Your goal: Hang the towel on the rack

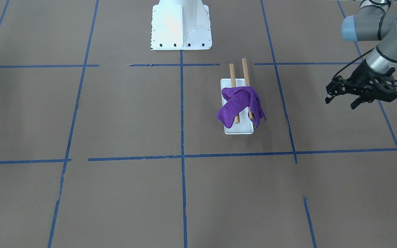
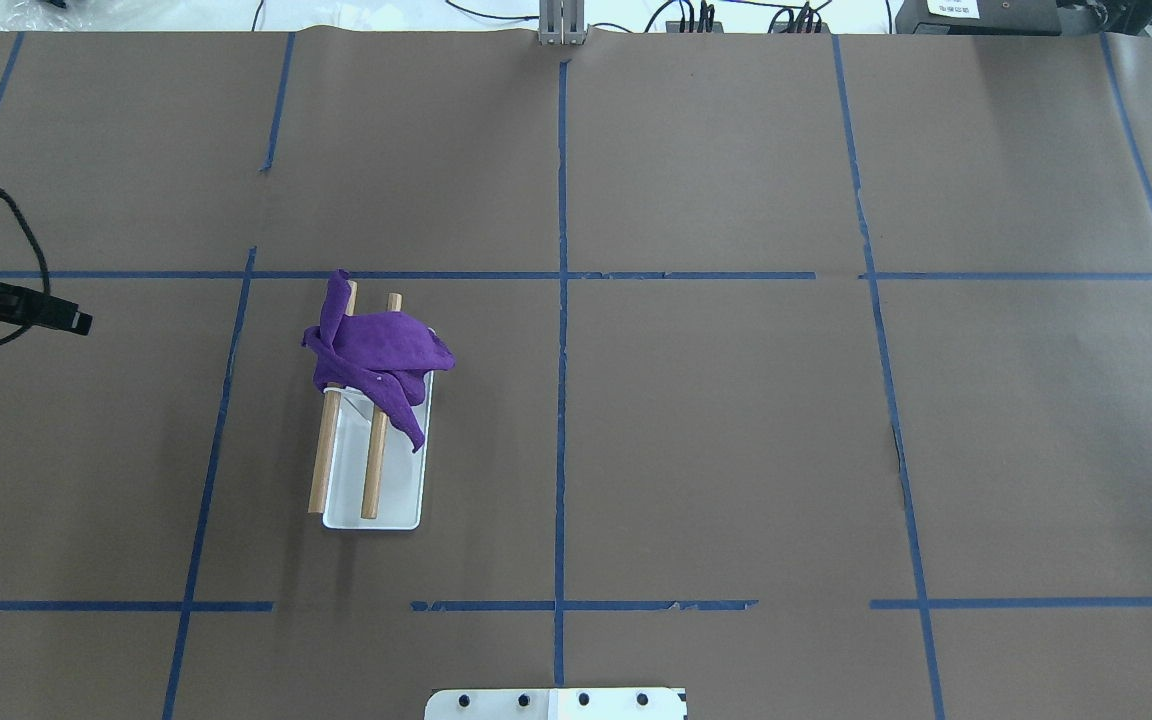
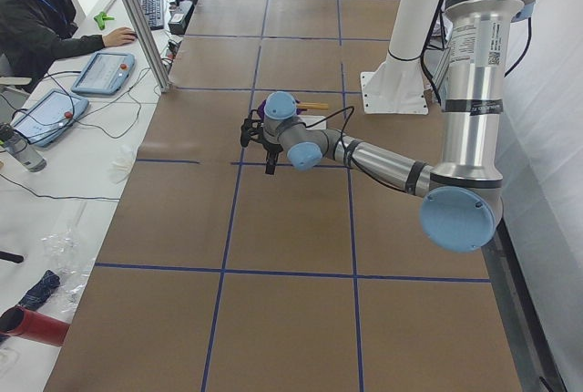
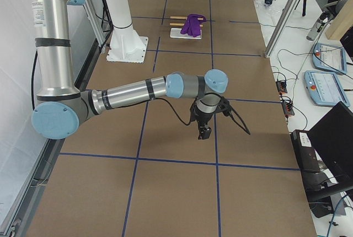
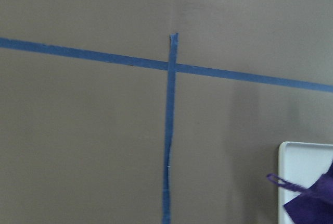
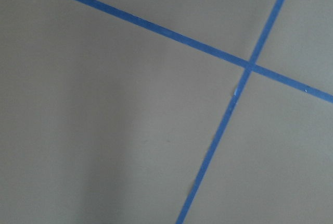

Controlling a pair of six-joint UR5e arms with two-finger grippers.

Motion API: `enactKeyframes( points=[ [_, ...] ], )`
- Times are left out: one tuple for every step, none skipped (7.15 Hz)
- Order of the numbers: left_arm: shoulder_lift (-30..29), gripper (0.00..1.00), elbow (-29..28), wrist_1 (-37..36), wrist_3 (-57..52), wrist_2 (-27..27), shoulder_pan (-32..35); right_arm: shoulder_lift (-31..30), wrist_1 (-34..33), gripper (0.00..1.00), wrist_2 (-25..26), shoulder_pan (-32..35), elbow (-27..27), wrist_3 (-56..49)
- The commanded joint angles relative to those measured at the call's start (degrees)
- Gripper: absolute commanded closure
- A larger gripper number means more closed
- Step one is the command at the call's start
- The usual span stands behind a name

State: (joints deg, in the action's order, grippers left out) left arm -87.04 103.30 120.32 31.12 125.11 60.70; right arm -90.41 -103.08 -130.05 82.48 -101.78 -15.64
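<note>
Left gripper hangs empty with jaws spread, close to the bench's left edge; right gripper hovers toward the right edge, its gap impossible to tell; purple towel lies bunched over both dowels of the rack, left of centre.

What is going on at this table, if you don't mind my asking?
A purple towel lies bunched over both wooden rods of the rack. Nothing is holding it. The left gripper hangs open and empty off to one side, apart from the rack. The right gripper is well away from the rack too.
</note>
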Motion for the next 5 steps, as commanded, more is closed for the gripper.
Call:
enactKeyframes(
  points=[
    [1.52, 0.0, -0.81, -10.23, -24.16, 0.13, 10.0, -7.39, 10.59, 0.0, -0.81, 5.39, 3.94, 0.08],
    [1.52, 0.0, -1.69, -15.94, -30.61, 0.3, 15.79, -8.02, 10.45, 0.0, -2.3, 7.15, 4.04, 1.13],
    [1.35, 0.0, -1.7, -20.95, -31.29, 0.3, 20.11, -8.38, 10.53, 0.0, -2.57, 7.34, 4.04, 2.18],
    [1.26, 0.0, -1.87, -24.22, -31.55, 0.3, 22.24, -8.38, 10.53, 0.0, -2.66, 7.26, 3.78, 3.5],
    [1.34, 0.0, -2.66, -27.48, -31.56, 0.39, 23.05, -8.21, 10.62, 0.0, -2.75, 7.25, 3.69, 3.51]
  ],
)
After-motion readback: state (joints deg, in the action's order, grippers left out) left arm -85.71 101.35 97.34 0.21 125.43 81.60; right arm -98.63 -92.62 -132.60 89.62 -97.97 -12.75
